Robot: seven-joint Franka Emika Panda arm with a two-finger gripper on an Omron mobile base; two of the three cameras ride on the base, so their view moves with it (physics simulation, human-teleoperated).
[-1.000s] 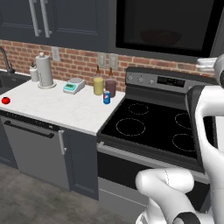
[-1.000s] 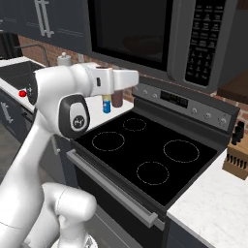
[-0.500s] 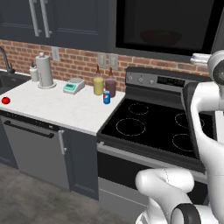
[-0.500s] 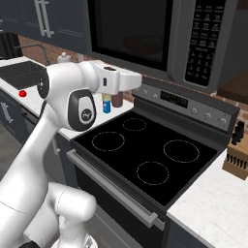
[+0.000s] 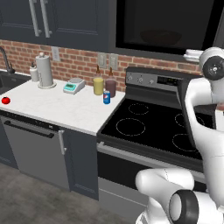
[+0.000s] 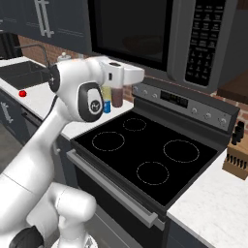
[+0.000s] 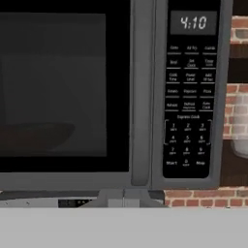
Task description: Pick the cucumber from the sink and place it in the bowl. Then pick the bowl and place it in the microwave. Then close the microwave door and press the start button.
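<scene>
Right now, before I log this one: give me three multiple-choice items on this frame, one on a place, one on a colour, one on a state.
1. Where is the bowl?
A. in the sink
B. behind the microwave door's glass
C. on the stove

2. What colour is the small round thing on the counter near the sink?
A. red
B. yellow
C. blue

3. The microwave door is:
A. wide open
B. removed
C. shut

Answers: 1 B, dim bowl shape shows through the window; 2 A, the tomato is red; 3 C, door sits flush beside the keypad.

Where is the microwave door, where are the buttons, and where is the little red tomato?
microwave door (image 7: 63, 87), hand view, on its dark glass window.
button panel (image 7: 189, 101), hand view, middle of the keypad.
tomato (image 5: 5, 100), left base view, its top, on the counter.
</scene>
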